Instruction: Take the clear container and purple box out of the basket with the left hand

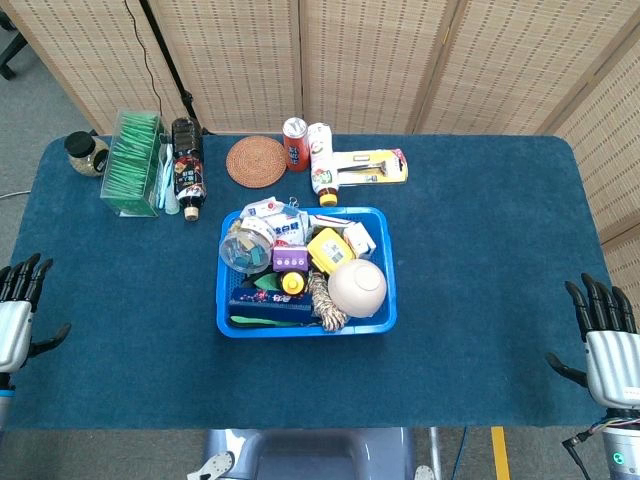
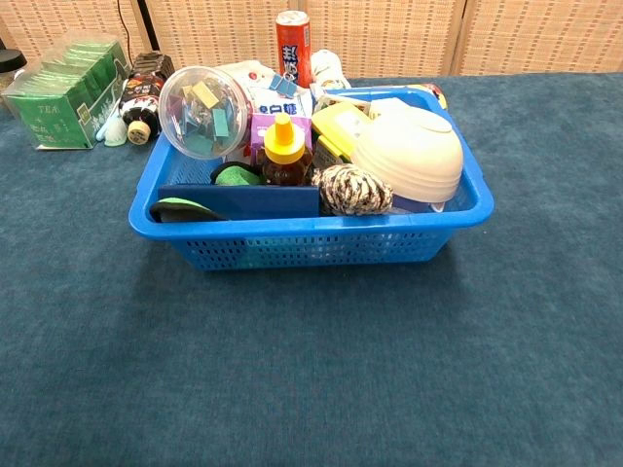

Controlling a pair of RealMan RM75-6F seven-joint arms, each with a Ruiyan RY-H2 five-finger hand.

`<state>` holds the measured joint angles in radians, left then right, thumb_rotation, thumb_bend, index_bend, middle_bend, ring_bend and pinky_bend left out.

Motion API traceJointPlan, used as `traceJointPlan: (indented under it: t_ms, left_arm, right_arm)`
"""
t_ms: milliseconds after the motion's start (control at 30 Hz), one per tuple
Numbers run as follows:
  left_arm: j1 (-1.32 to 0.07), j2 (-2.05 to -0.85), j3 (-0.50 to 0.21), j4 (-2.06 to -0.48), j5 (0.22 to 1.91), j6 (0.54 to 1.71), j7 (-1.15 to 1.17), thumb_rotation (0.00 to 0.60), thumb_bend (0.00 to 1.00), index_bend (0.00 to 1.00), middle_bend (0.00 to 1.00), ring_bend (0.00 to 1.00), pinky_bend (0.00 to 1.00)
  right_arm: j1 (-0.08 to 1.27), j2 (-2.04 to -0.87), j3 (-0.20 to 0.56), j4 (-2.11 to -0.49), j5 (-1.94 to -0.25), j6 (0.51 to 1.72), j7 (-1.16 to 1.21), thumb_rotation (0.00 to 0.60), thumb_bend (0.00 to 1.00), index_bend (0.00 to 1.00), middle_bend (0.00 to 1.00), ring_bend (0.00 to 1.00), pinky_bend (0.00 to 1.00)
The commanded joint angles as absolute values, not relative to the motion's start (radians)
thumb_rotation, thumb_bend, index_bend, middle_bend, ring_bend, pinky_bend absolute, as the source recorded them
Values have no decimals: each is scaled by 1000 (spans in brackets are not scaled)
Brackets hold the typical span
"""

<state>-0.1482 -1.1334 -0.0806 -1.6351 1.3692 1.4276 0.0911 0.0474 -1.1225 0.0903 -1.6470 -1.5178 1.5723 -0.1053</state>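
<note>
Blue basket (image 1: 380, 318) is packed tightly: clear container (image 1: 245, 246) at its left rear corner, purple box (image 1: 290, 259) beside. Left hand (image 1: 18, 305) is spread, holding nothing; neighbouring items could be dragged out.

Basket (image 1: 222, 318) set mid-table (image 1: 480, 300). Inside: clear container (image 1: 245, 247) at back-left, lying tipped; purple box (image 1: 291, 259) just right of it; bowl (image 1: 357, 287) at front-right, upside down; twine ball (image 1: 324, 300) tucked btwn bowl and small bottle (image 1: 291, 283). Behind basket: woven coaster (image 1: 256, 161), can (image 1: 295, 143), white bottle (image 1: 320, 160) w/ packaged item (image 1: 372, 166) to its right. Far left: tea box (image 1: 134, 162), dark bottle (image 1: 187, 168) beside it, jar (image 1: 84, 153) at table edge.
</note>
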Motion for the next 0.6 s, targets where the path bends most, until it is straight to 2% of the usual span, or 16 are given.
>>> traceJointPlan:
  t_ms: [33,367,433,600]
  left_arm:
    - [-146,-1135,-78,-1631,1376,1430,86,600,206,0,0,0,0]
    - [-175,-1109,-87,-1665,1406,1395,42,600,206,0,0,0,0]
    - [-219,-1092,-119,-1693,1423,1370,43,600,206,0,0,0,0]
    - [-348,-1051,-194,-1749,1383,1224,72,600,207,0,0,0,0]
  right_arm:
    - [50,-1119,89,-1652,-1513,1563,-103,600,0,0,0,0,0]
    - [56,-1110,88,-1661,-1513,1546,-78,600,0,0,0,0,0]
    - [59,-1110,89,-1661,-1511,1538,-75,600,0,0,0,0,0]
    - [65,-1110,92,-1657,-1502,1525,-68,600,0,0,0,0,0]
